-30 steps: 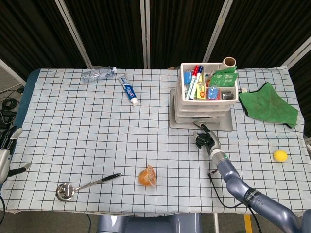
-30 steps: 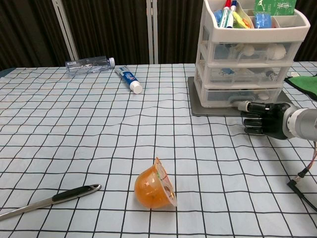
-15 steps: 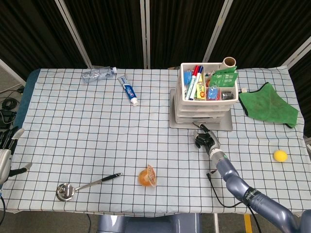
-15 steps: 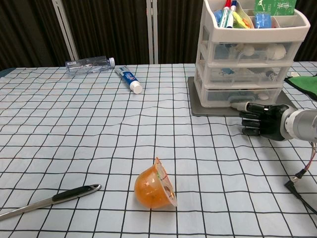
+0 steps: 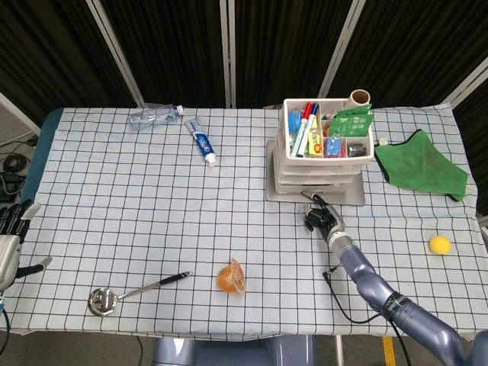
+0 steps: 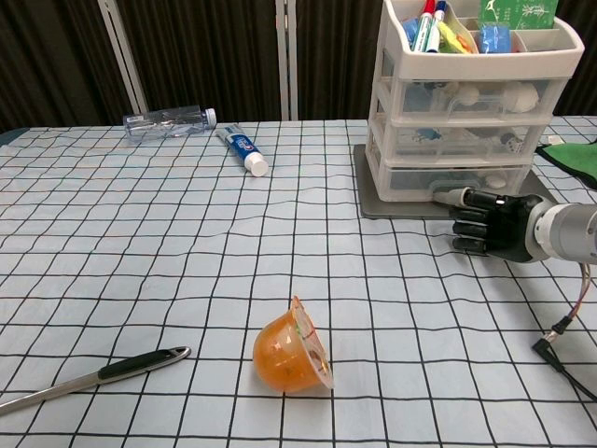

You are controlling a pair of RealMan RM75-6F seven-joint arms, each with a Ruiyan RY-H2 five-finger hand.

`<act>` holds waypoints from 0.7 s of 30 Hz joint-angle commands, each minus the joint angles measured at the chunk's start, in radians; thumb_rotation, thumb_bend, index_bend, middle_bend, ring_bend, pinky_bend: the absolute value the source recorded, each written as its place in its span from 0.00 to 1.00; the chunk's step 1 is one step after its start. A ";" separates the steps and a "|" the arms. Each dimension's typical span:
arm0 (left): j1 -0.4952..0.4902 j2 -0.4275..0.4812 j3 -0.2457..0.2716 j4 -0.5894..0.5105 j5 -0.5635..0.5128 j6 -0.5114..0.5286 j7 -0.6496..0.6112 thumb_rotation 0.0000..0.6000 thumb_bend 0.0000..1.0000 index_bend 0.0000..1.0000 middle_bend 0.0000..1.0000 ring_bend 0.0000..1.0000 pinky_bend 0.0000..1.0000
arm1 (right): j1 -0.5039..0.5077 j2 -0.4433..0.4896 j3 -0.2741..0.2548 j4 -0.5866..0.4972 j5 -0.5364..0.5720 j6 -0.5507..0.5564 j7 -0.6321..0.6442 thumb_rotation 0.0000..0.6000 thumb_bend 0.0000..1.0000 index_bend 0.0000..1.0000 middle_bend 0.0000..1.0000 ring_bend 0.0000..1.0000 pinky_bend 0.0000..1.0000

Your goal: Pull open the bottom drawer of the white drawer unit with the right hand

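Right hand (image 6: 492, 224) crept a bit closer; fingers curled, gripping nothing, one fingertip reaching toward the bottom drawer (image 6: 448, 179) just behind it, still closed.

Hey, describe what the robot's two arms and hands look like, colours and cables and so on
The right hand is black with a pale fingertip, joined by a silver-white wrist cuff to a smooth blue-grey arm. A thin dark cable trails from the wrist. The left hand, at the frame's edge, shows dark fingers on a light grey body.

No text can be read; the printing on the toothpaste tube (image 6: 242, 149) is too small.
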 commanded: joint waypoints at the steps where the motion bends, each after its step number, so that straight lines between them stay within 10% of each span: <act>1: -0.001 0.000 0.000 0.000 0.000 -0.001 0.001 1.00 0.05 0.00 0.00 0.00 0.00 | -0.001 -0.003 0.004 0.004 -0.006 -0.008 0.002 1.00 0.51 0.24 0.96 0.94 0.89; 21: -0.001 0.001 0.005 -0.001 0.006 0.001 0.003 1.00 0.05 0.00 0.00 0.00 0.00 | -0.012 -0.014 0.026 0.010 -0.030 -0.061 0.009 1.00 0.52 0.28 0.96 0.94 0.89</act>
